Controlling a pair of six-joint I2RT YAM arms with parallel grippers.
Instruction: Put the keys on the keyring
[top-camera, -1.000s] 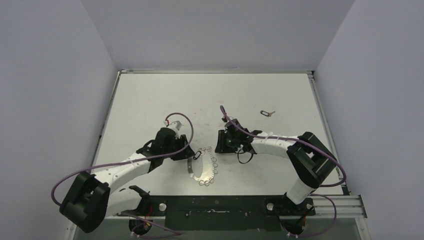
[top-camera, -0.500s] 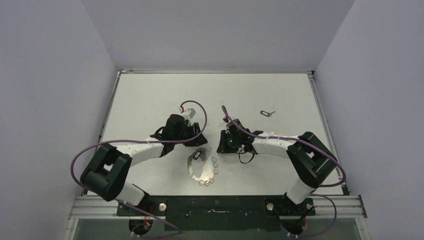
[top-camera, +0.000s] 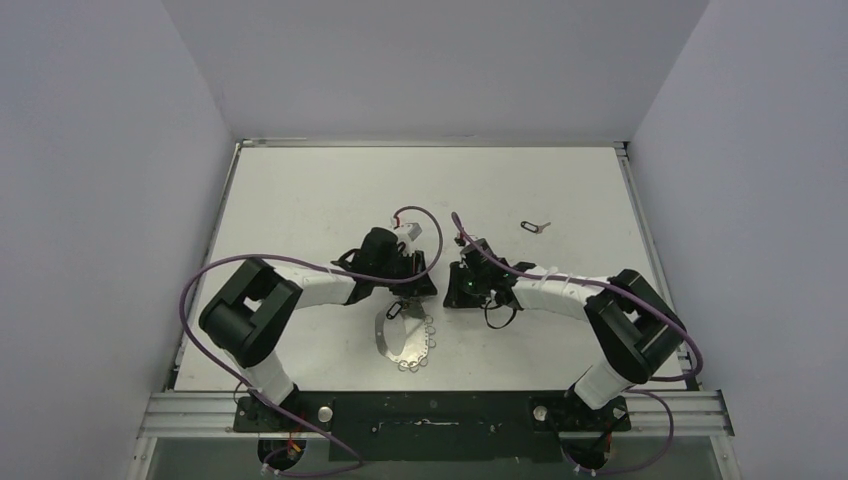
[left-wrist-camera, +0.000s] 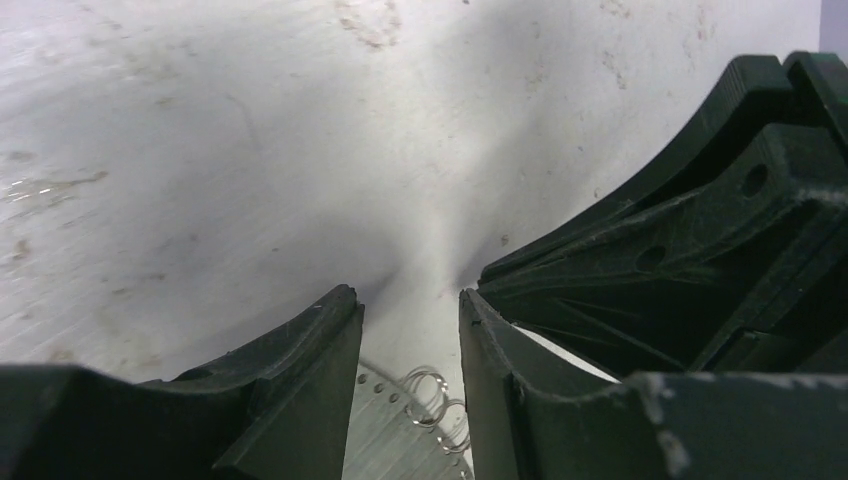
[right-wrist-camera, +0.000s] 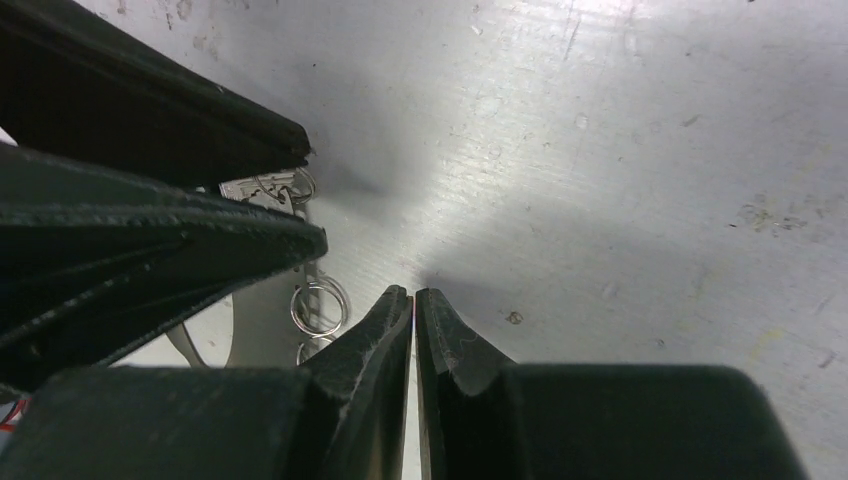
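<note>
On the white desk (top-camera: 300, 200) the keyring (top-camera: 383, 340) is lying toward the near edge, the keys (top-camera: 396, 311) at its far end, where the half-open left claw (top-camera: 415, 291) is hovering, probably to grasp them, beside the pinched-shut, empty right claw (top-camera: 452, 291).

White table (top-camera: 300, 190) (scuffed, stained), grey walls (top-camera: 100, 150) w/ alu rail (top-camera: 680, 405) at front.

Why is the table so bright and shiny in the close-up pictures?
Left wrist view: light bounces off the table in a white patch above the left gripper. Right wrist view: a bright streak too, dark shadow at the right gripper's tips. Top view: even light.
</note>
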